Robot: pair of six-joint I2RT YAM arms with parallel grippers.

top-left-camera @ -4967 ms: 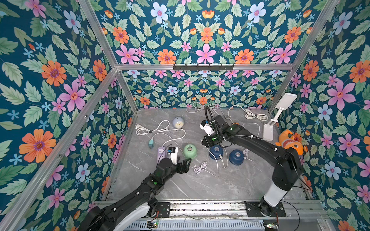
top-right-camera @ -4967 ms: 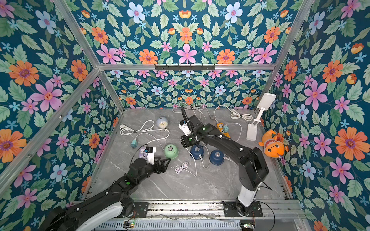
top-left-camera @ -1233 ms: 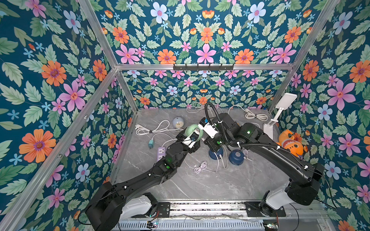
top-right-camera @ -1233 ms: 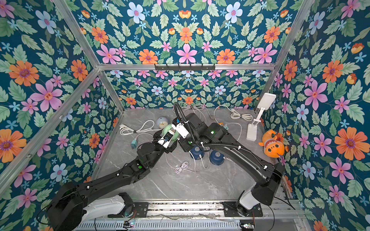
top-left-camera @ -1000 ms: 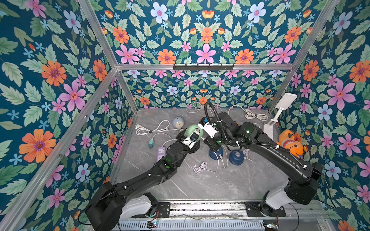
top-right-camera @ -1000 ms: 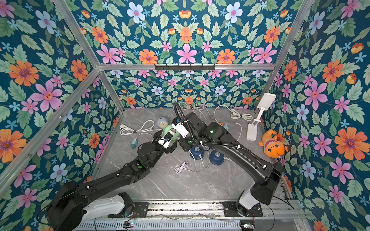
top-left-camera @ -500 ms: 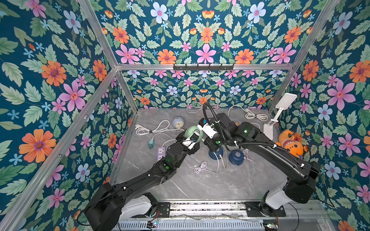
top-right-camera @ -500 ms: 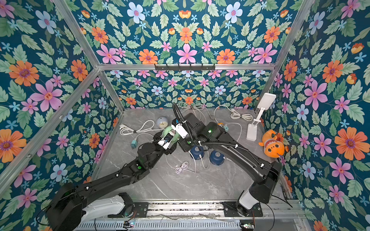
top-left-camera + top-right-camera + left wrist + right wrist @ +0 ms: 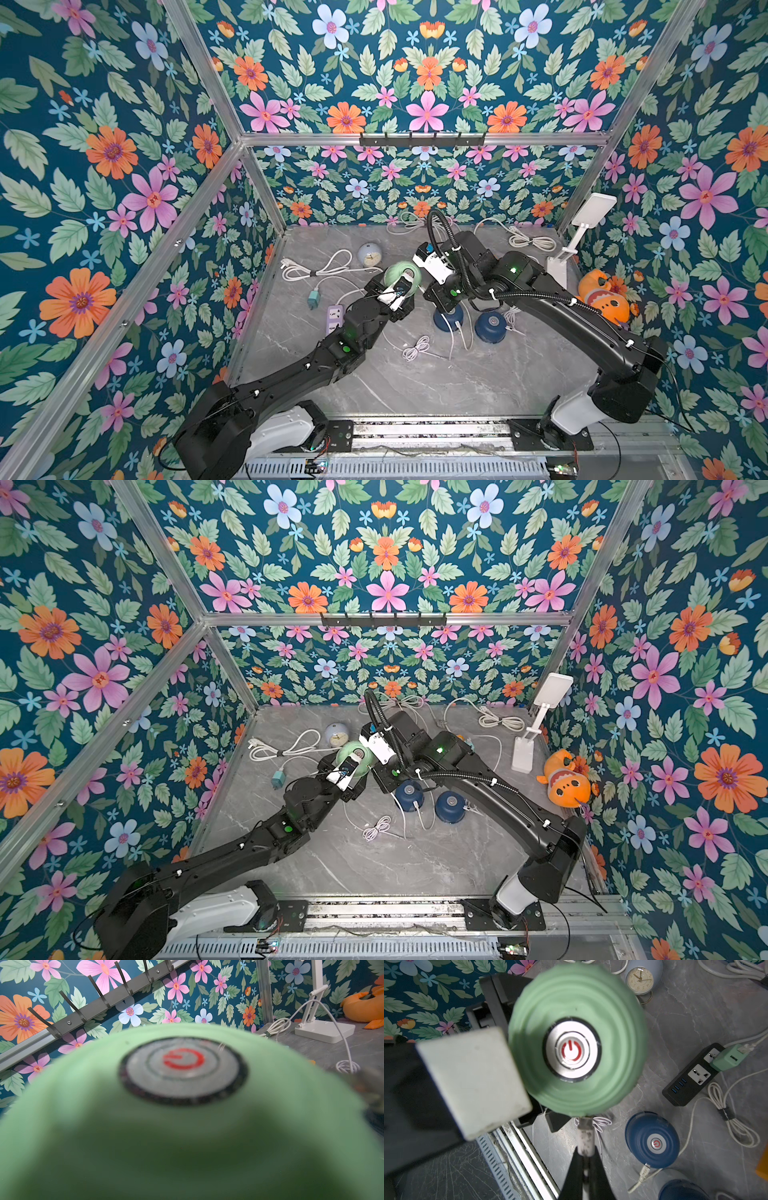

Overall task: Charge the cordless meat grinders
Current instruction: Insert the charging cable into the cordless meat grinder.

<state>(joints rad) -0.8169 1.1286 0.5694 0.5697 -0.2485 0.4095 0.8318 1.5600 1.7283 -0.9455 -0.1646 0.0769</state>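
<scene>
My left fingers (image 9: pixel 405 291) are spread wide and clamped around the mint green grinder (image 9: pixel 405 272), holding it up above the grey bench (image 9: pixel 415 382), its round grey button showing in both top views. My right fingers (image 9: pixel 579 1157) are pinched together on a white plug (image 9: pixel 585 1138), its metal tip at the green grinder's lower edge. A navy blue grinder (image 9: pixel 444 325) with a charging cable (image 9: pixel 644 1169) plugged in sits on the bench, a second navy grinder (image 9: pixel 492 326) just beside it

Red power signs are shown on the mint green dome grinder (image 9: pixel 591 1001) and a navy dome grinder (image 9: pixel 639 1126) — hour numerals on the pale blue round clock (image 9: pixel 640 980).
</scene>
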